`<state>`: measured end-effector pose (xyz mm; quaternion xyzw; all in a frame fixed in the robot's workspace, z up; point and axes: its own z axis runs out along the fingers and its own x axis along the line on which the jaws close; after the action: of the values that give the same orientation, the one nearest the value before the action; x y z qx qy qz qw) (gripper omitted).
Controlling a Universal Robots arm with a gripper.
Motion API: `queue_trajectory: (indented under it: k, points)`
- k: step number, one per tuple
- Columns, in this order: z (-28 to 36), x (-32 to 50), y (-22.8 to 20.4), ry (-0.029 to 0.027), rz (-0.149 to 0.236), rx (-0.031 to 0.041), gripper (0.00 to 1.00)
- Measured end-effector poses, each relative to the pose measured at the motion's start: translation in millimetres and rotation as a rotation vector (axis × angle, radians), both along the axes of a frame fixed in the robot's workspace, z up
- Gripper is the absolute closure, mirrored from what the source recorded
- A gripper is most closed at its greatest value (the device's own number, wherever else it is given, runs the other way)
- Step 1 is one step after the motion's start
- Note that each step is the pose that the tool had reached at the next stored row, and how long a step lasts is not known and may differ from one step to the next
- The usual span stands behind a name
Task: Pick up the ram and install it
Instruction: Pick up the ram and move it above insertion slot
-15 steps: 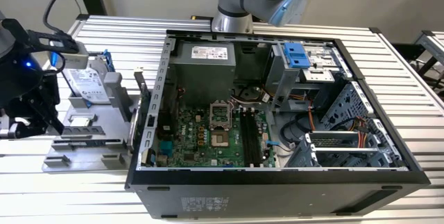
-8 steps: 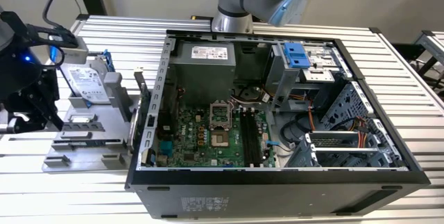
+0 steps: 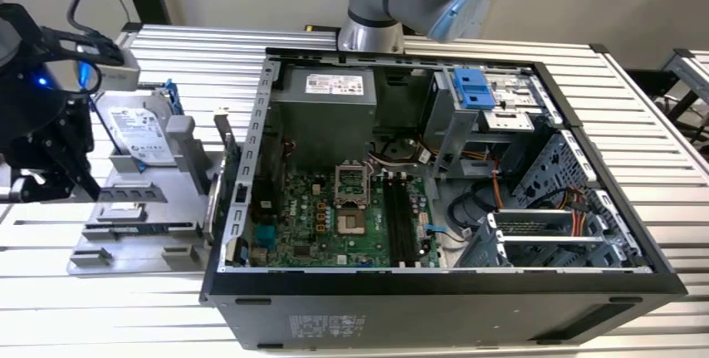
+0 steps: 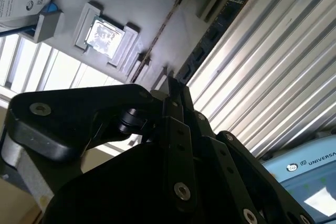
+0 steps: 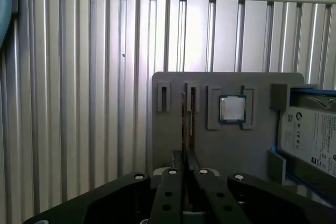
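Furthest to the exterior view's left hangs the gripper [image 3: 61, 183], raised off the ridged tabletop [image 3: 111, 316] and showing over the left end of the grey holder [image 3: 139, 248], the one fixed thing to steer by here. Its jaws are clenched on a ram stick, and as the second wrist view shows it juts out from between their tips. On the holder's far side a silver hard drive [image 3: 139, 138] in a blue frame leans in its cradle. In the first wrist view a small square chip [image 5: 232, 108] lies in a pocket of the holder just beside that drive. Another ram [image 5: 185, 124] stick is in the holder too, on the side of the chip away from the drive. It stands on its long edge in narrow slots, so in both wrist views it reads as a thin line. The held stick's line is the relation that counts: it runs straight away from between the jaws, its long axis in the plane of their gap. The jaws therefore close across its flat faces, not along its length. I judge the pick-up already made, since one ram stick is held in the jaws, above the one seated in the holder. Just beside the holder, on the exterior view's right, stands the open computer case [image 3: 443, 312], with the green motherboard [image 3: 321, 225] and its long black slots [image 3: 404, 217] well apart from the holder.
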<state>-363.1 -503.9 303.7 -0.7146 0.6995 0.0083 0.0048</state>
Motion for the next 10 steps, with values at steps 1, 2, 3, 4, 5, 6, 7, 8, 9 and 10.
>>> queue_trajectory:
  k: [1,2,3,4,5,6,7,8,9,10]
  points:
    - [1.0,0.1,0.5,-0.0001,0.000,0.0001,1.00]
    - [2.0,0.1,1.1,-0.0001,0.000,0.0001,1.00]
    - [2.9,0.0,1.6,-0.0001,0.000,0.0001,1.00]
    - [3.9,0.0,2.1,-0.0001,-0.001,0.0000,1.00]
    - [4.8,0.0,2.7,0.0000,-0.001,0.0000,1.00]
    - [5.8,0.0,3.4,0.0000,-0.001,0.0000,1.00]
    - [6.8,0.0,4.0,-0.0001,-0.001,0.0000,1.00]
    - [7.7,0.0,4.7,-0.0001,-0.001,0.0000,1.00]
    - [8.6,0.0,5.4,-0.0001,-0.001,0.0001,1.00]
    - [9.5,0.1,6.2,-0.0001,-0.001,0.0001,1.00]
